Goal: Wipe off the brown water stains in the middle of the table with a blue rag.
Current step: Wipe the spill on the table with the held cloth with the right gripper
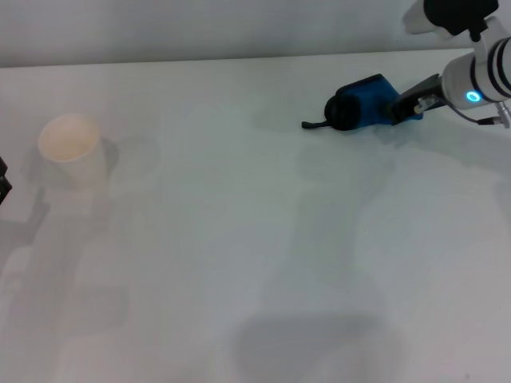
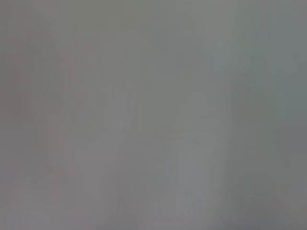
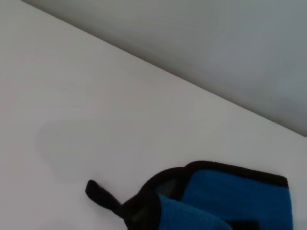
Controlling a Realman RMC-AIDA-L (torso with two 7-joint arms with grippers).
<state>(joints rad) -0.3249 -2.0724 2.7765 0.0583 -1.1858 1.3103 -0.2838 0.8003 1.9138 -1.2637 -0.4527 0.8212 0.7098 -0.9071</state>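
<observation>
Your right gripper (image 1: 399, 106) gripped blue rag (image 1: 361, 104) at table's (image 1: 255, 239) far right; fingers mostly hidden. Left gripper unseen.

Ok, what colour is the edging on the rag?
Black, around the blue rag, with a black loop tab; clearest in the right wrist view.

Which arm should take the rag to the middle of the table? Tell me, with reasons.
The right. The right gripper is at the blue rag, far right on the table. Of the left arm only a dark edge shows, left of the paper cup.
</observation>
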